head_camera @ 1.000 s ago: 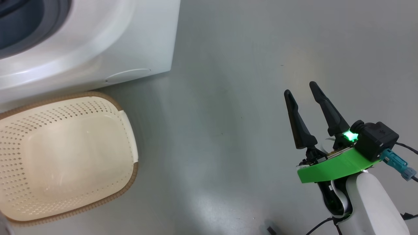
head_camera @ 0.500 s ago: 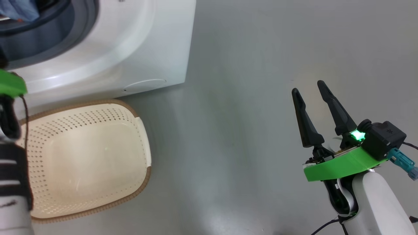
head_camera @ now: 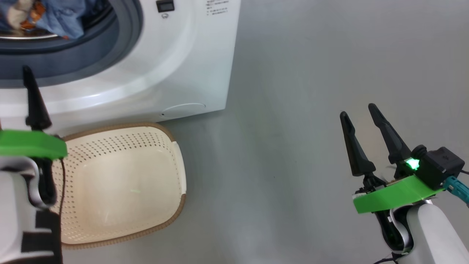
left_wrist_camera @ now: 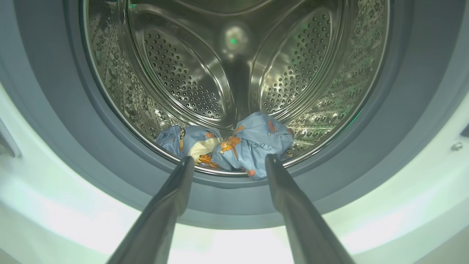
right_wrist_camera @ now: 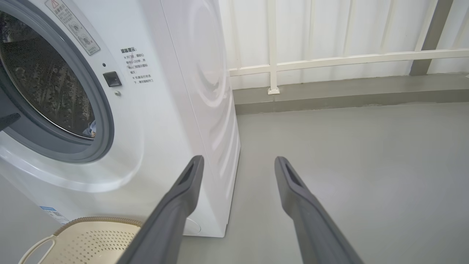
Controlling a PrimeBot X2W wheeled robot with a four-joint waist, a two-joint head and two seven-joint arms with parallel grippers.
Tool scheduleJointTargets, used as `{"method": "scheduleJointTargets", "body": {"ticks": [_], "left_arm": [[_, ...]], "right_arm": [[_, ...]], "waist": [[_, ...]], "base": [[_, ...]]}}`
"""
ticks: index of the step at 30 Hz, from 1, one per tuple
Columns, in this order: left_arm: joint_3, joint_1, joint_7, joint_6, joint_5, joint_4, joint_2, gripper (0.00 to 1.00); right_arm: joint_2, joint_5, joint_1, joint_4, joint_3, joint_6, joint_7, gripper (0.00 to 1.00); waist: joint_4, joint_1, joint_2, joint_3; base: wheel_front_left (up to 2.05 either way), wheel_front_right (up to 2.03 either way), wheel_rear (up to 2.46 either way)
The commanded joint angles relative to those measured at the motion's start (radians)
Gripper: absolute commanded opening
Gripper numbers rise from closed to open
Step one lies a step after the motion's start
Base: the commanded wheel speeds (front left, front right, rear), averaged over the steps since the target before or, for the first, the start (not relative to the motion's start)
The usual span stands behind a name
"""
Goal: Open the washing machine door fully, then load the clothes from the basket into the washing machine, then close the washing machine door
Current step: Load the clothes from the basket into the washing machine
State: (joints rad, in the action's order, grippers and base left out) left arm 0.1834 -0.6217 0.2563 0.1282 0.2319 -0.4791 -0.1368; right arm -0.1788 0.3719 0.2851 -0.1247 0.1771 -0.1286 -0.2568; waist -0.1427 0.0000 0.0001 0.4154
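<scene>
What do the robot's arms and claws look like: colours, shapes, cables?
Each claw has two long, dark, tapering fingers: the right claw and the left claw. Behind each sits a bright green bracket. The right one carries a black camera box with a green light and a teal plug. The forearms are white; the left bears black bands.

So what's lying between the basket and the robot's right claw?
Nothing. The head view shows a bare stretch of grey floor between the basket and the right gripper.
</scene>
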Motion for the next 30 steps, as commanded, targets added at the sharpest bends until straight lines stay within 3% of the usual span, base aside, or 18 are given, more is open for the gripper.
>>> {"method": "scheduleJointTargets", "body": {"ticks": [1, 8, 30], "left_arm": [[0.022, 0.036, 0.005, 0.002, -0.012, 0.037, -0.031, 1.0], [0.014, 0.156, 0.005, 0.002, -0.01, 0.1, 0.005, 1.0], [-0.015, 0.425, 0.005, 0.002, -0.024, 0.227, 0.032, 1.0]], "right_arm": [[-0.011, -0.007, -0.03, 0.02, 0.015, -0.002, -0.005, 1.0], [-0.025, -0.005, -0.07, 0.016, 0.009, -0.002, -0.005, 1.0], [-0.048, 0.006, -0.157, -0.004, 0.021, -0.002, -0.005, 1.0]], "waist": [[0.018, 0.0, -0.0001, -0.025], [0.051, 0.0, -0.0001, -0.076], [0.072, 0.0, -0.0001, -0.21]], "base": [[0.0, 0.0, 0.0], [0.0, 0.0, 0.0], [0.0, 0.0, 0.0]]}}
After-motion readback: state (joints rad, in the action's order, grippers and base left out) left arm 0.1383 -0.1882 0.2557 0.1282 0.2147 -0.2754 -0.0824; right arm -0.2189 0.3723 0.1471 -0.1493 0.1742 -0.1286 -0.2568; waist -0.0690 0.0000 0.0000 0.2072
